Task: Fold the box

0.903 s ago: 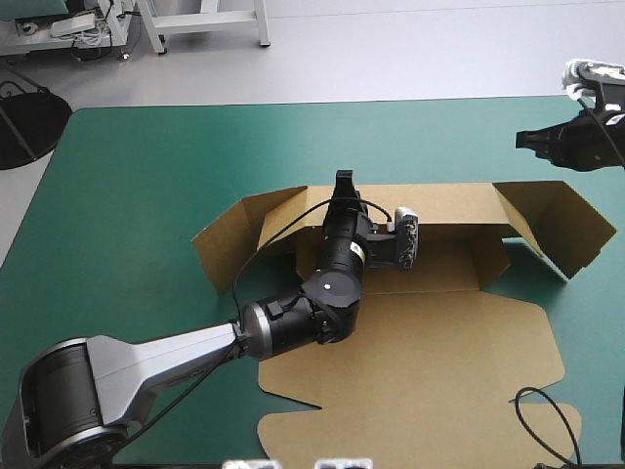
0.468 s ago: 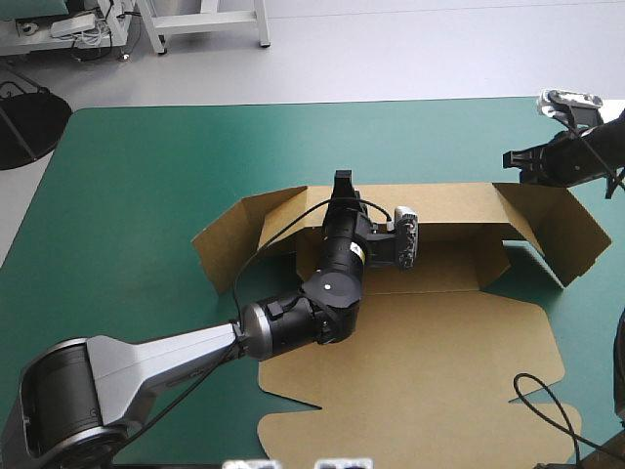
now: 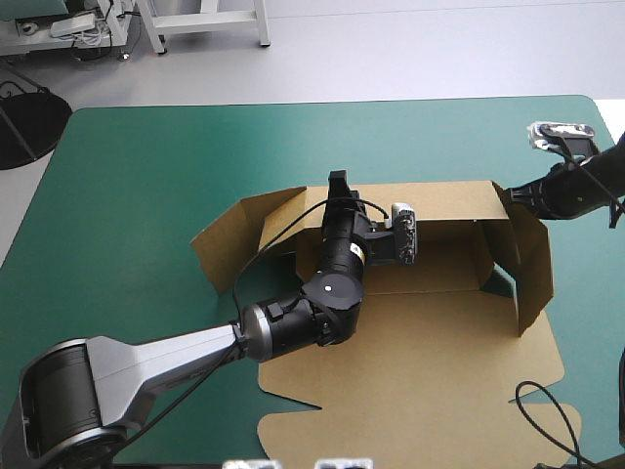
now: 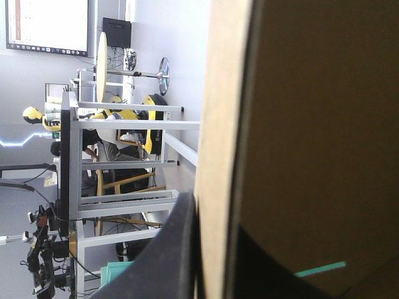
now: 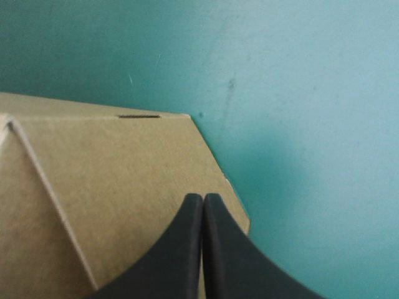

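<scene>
The right side flap of the box has just swung in. Earlier it lay splayed out toward the bench's right edge; now it stands nearly upright along the right end of the tray floor, meeting the raised back wall at a corner. By my reading, the right end is about ready for tucking, while the left side flap still leans outward and the broad front panel lies flat toward the near edge.

The right claw has come in from the right edge, its hand pointing steeply down, black fingers pressed together into one point against the flap's outer face by the back corner, pushing rather than gripping. The left claw reaches forward from the near-left corner, forearm angled up over the board, and stays pinched onto the back wall's top edge, holding it upright.
</scene>
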